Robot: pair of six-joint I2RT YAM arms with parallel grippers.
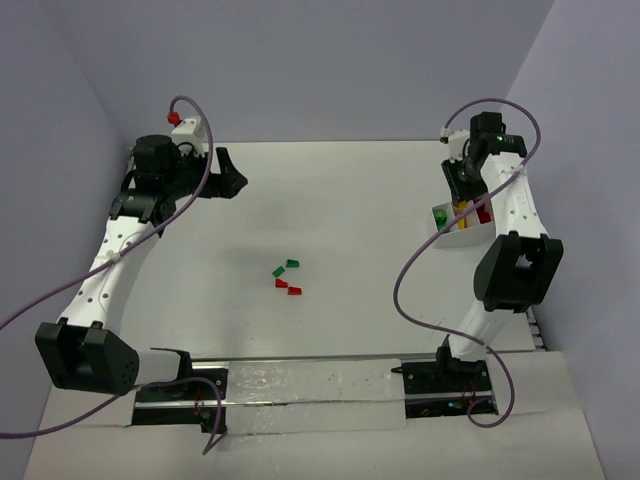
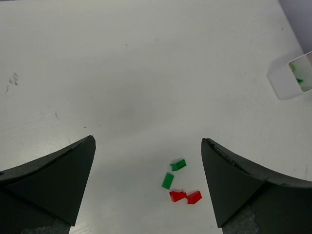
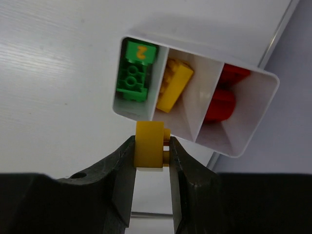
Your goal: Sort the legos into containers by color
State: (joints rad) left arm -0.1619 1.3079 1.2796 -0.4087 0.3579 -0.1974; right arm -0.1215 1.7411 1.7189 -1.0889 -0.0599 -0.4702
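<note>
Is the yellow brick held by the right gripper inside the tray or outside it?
Outside. The right gripper is shut on the yellow brick, just short of the tray rim; no compartment holds it.

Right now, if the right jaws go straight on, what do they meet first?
Probably the white tray, at its near rim where the green and yellow compartments meet; the held yellow brick would touch first. Depth is unclear.

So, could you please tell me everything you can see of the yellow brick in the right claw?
The yellow brick is a small, glossy plastic block with round studs facing sideways. The right claw is shut on it, its black fingers pressing both sides. It hangs just short of the white tray, by the near rim, touching nothing else that I can see.
</note>
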